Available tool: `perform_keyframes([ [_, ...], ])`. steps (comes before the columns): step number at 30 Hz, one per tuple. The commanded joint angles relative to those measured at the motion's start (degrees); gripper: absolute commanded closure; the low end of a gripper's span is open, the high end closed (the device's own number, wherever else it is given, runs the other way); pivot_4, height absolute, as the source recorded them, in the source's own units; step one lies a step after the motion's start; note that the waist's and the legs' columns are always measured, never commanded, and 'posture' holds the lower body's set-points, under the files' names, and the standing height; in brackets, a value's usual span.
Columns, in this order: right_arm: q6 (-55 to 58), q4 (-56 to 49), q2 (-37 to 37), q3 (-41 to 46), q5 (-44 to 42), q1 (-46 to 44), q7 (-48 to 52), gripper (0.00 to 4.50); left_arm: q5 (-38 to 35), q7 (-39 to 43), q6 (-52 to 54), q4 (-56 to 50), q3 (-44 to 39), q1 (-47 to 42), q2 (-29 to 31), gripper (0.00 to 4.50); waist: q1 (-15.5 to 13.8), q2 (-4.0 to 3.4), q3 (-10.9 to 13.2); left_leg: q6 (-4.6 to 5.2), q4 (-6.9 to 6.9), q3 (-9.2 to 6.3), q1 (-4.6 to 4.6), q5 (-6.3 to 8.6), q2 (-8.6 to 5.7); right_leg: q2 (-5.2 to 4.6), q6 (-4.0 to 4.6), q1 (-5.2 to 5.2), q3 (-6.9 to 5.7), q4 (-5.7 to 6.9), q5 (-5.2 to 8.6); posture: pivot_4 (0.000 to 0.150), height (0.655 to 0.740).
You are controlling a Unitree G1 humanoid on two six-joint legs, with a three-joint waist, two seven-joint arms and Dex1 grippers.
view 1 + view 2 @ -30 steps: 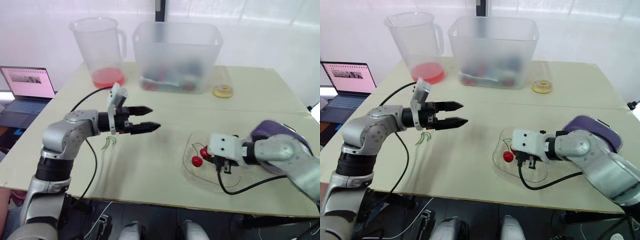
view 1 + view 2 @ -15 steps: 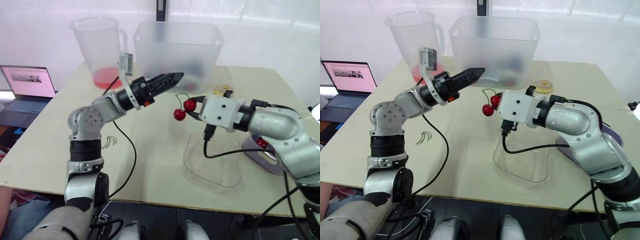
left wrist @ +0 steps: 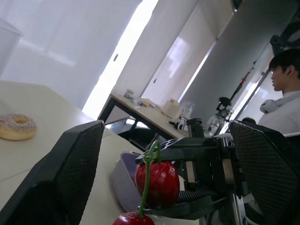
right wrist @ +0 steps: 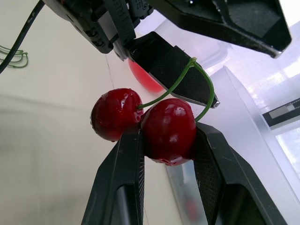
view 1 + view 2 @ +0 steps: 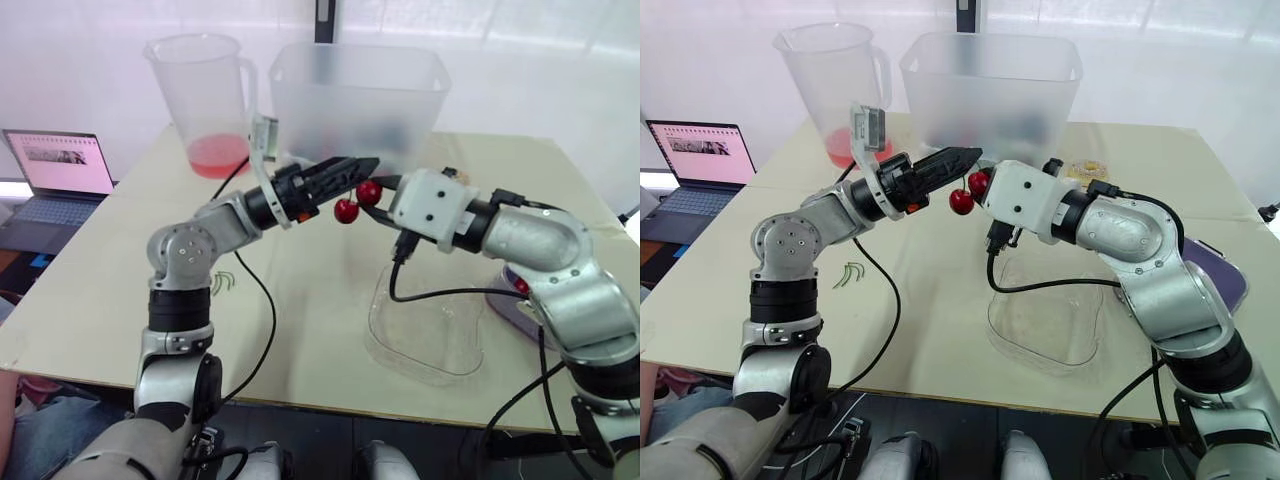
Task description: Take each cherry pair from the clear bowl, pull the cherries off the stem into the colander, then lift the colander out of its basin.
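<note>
Evidently this is the pulling stage, staged in mid-air above the table (image 5: 300,330) and not inside any vessel. The frosted bin (image 5: 355,95) stands at the far edge just behind the two arms, while the colander is the purple one at the right, behind the right arm. The measuring jug (image 5: 200,90) with red in its bottom stands beside the bin, apart from the work. The clear bowl (image 5: 430,340) lies near the front edge under the right arm, and no cherries can be seen in it. The right gripper (image 4: 168,140) is pressed onto one fruit of the cherry pair (image 5: 358,200), lifted to bin height, with its twin hanging free beside the finger. That grip leaves the stem (image 4: 206,86) arching upward and exposed. The left gripper (image 5: 355,172) has its fingers spread wide on either side of the pair, not yet touching, seemingly placed to close on the stem or the free cherry and tug against the right. A few loose stems (image 5: 222,284) lie on the table by the left arm
</note>
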State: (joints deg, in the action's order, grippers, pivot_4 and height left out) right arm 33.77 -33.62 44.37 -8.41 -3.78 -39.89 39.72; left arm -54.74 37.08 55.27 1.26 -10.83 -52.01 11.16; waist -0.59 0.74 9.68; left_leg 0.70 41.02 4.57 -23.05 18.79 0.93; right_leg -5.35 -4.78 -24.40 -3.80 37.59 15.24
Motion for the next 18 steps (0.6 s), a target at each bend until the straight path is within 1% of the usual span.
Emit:
perform_keyframes([
  [1, 0.60, -0.89, -0.88, 2.24, -0.80, -1.79, -0.22, 3.11, -0.27, 0.34, -0.97, -2.30, 0.53, -0.35, 0.52, 0.00, 0.03, 0.00, 0.00, 0.00, 0.00, 0.00, 0.00, 0.00, 0.00, 0.00, 0.00, 0.00, 0.00, 0.00, 0.00, 0.150, 0.7078],
  [3, 0.70, -0.86, -0.96, 2.13, -0.71, -1.58, -0.02, 3.16, -1.01, 0.06, -0.83, -2.15, 0.15, -0.57, 0.31, 0.56, 0.03, 0.00, 0.00, 0.00, 0.00, 0.00, 0.00, 0.00, 0.00, 0.01, 0.00, 0.00, 0.00, 0.00, 0.00, 0.150, 0.7078],
  [5, 0.59, -0.81, -0.90, 1.94, -0.54, -1.27, 0.04, 3.16, -1.76, -0.20, -0.66, -2.01, -0.28, -0.82, 0.03, 1.39, 0.02, 0.00, 0.00, 0.00, 0.00, 0.00, 0.00, 0.00, 0.00, 0.00, 0.00, 0.00, 0.00, 0.00, 0.00, 0.150, 0.7078],
  [6, 0.57, -0.81, -0.89, 1.91, -0.50, -1.19, 0.04, 3.16, -1.92, -0.27, -0.64, -1.98, -0.37, -0.89, -0.02, 1.98, 0.02, 0.00, 0.00, 0.00, 0.00, 0.00, 0.00, 0.00, 0.00, 0.00, 0.00, 0.00, 0.00, 0.00, 0.00, 0.150, 0.7078],
  [7, 0.62, -0.82, -0.91, 1.94, -0.52, -1.17, 0.03, 3.16, -2.07, -0.38, -0.62, -1.90, -0.45, -0.90, -0.04, 2.41, 0.02, 0.00, 0.00, 0.00, 0.00, 0.00, 0.00, 0.00, 0.00, 0.00, 0.00, 0.00, 0.00, 0.00, 0.00, 0.150, 0.7078],
  [10, 0.97, -0.85, -1.24, 2.33, -0.83, -1.21, -0.23, 3.16, -2.50, -0.76, -0.46, -1.72, -0.42, -0.73, -0.10, 4.06, 0.03, 0.00, 0.00, 0.00, 0.00, 0.00, 0.00, 0.00, 0.00, 0.00, 0.00, 0.00, 0.00, 0.00, 0.00, 0.150, 0.7078],
  [11, 1.11, -0.89, -1.38, 2.49, -1.00, -1.25, -0.30, 3.16, -2.67, -0.98, -0.43, -1.69, -0.48, -0.69, -0.21, 4.47, 0.03, 0.00, 0.00, 0.00, 0.00, 0.00, 0.00, 0.00, 0.00, 0.00, 0.00, 0.00, 0.00, 0.00, 0.00, 0.150, 0.7078],
  [16, 1.72, -1.44, -1.69, 2.90, -1.80, -1.08, -0.19, 3.16, -3.13, -1.66, -0.42, -1.46, -0.62, -0.71, -0.46, 4.47, 0.02, 0.00, 0.00, 0.00, 0.00, 0.00, 0.00, 0.00, 0.00, 0.00, 0.00, 0.00, 0.00, 0.00, 0.00, 0.150, 0.7078],
  [18, 3.84, -1.88, -2.43, 3.92, -4.95, -0.79, 1.13, 3.16, -3.21, -1.79, -0.54, -1.27, -0.55, -0.83, -0.42, 4.47, 0.03, 0.00, 0.00, 0.00, 0.00, 0.00, 0.00, 0.00, 0.00, 0.00, 0.00, 0.00, 0.00, 0.00, 0.00, 0.150, 0.7078],
])
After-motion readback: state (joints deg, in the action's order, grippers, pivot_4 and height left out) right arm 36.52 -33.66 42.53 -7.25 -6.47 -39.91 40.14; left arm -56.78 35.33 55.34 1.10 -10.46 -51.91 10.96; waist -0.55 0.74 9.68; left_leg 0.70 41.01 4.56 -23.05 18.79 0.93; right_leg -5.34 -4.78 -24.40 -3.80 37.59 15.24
